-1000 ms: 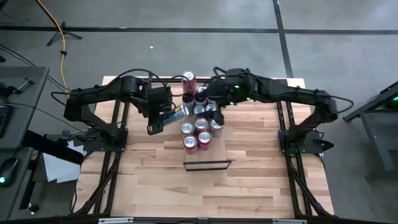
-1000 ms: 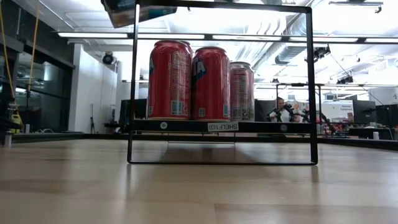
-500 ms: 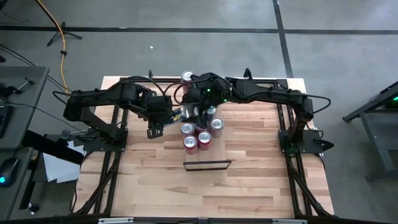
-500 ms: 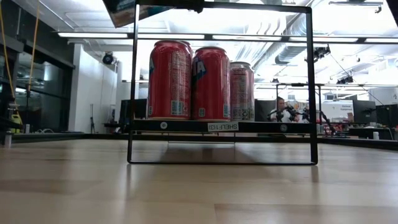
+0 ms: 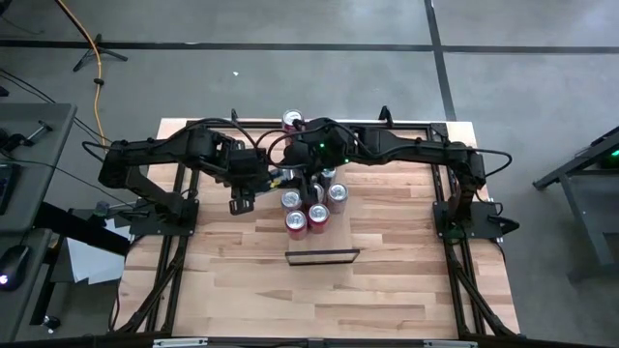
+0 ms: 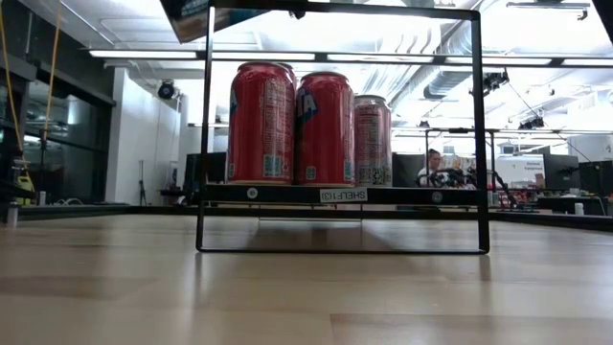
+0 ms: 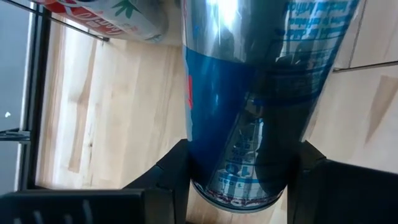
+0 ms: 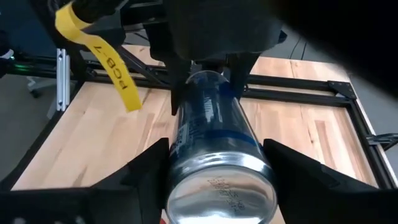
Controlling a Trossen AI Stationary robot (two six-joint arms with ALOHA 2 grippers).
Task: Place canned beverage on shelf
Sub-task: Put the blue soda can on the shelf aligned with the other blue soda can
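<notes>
Butcher-block counter carries a handover: the blue can hangs sideways above the counter's far middle, clamped by the left gripper, while the right gripper brackets its other end, fingers partly open, contact unclear. Judged next: the right closes, the left releases. Around it, red cans crowd the shelf, leaving little room.

Upright cans crowd the shelf; front tabletop seemingly open.

a yellow cable trails over the grey floor, beyond the butcher-block table
</notes>
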